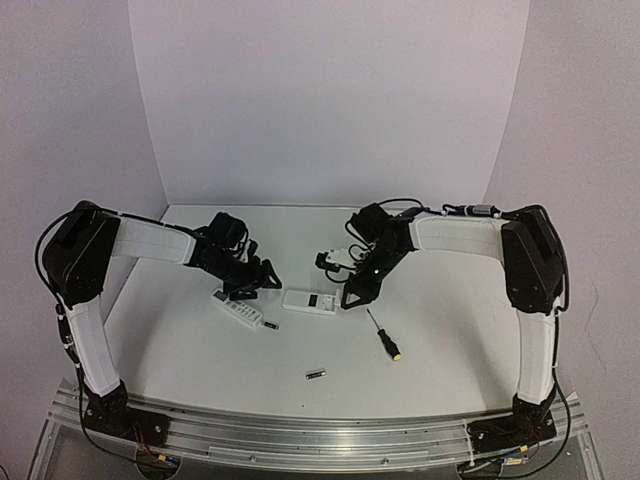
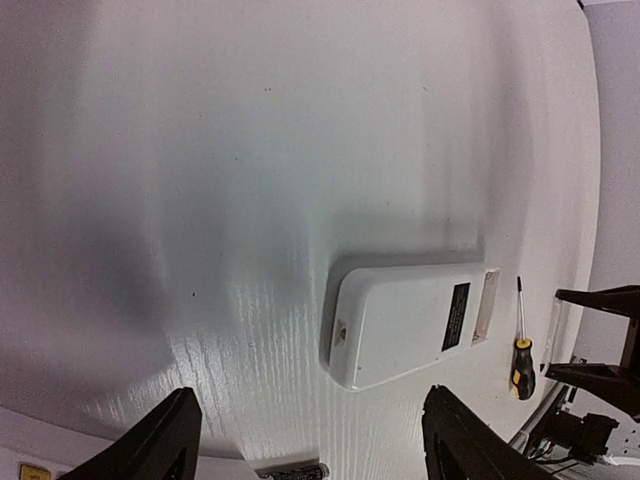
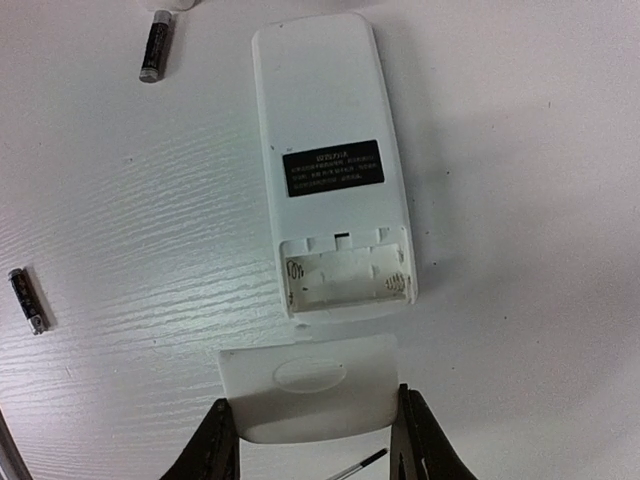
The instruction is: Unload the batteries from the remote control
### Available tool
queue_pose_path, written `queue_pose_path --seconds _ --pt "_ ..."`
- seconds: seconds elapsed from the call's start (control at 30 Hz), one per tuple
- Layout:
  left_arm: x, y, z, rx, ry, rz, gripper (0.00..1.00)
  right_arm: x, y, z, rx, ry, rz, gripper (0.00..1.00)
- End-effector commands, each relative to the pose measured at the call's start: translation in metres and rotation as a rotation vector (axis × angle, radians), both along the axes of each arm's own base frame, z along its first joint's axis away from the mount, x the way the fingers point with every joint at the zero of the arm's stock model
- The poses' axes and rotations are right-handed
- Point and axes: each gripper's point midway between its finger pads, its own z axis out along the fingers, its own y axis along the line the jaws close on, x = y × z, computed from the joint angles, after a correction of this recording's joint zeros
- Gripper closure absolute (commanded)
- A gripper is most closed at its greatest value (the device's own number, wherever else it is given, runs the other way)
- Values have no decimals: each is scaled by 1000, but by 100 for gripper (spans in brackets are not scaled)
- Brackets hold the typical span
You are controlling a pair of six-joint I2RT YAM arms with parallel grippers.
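The remote [image 3: 330,150] shows an empty compartment [image 3: 345,275], with both batteries [image 3: 155,45] on the tabletop [image 3: 520,200] beside it, so unloading seems finished. The right pincer [image 3: 313,400] grips the cover [image 3: 310,375]. The left pincer [image 2: 310,395] gapes wide and empty.

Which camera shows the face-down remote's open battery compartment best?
The right wrist view: the battery compartment faces the camera, open and empty. The left wrist view shows that compartment small at the remote's far end; the top view shows only a tiny remote.
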Motion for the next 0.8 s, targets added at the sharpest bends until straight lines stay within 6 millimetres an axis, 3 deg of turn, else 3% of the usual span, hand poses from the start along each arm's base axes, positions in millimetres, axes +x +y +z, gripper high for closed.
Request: queue_pose_path --seconds 0.0,0.13,0.4,0.77 --pt "7 -12 1 -29 -12 -47 30 7 12 1 -5 -23 62 83" --pt "5 -11 -11 -11 7 -50 37 6 18 -9 -6 4 73 83" --pt "-3 -22 -17 -76 38 -97 39 11 22 -27 -48 7 69 83" --pt "-13 -31 -26 -131 76 -136 48 15 21 -34 -71 15 46 83"
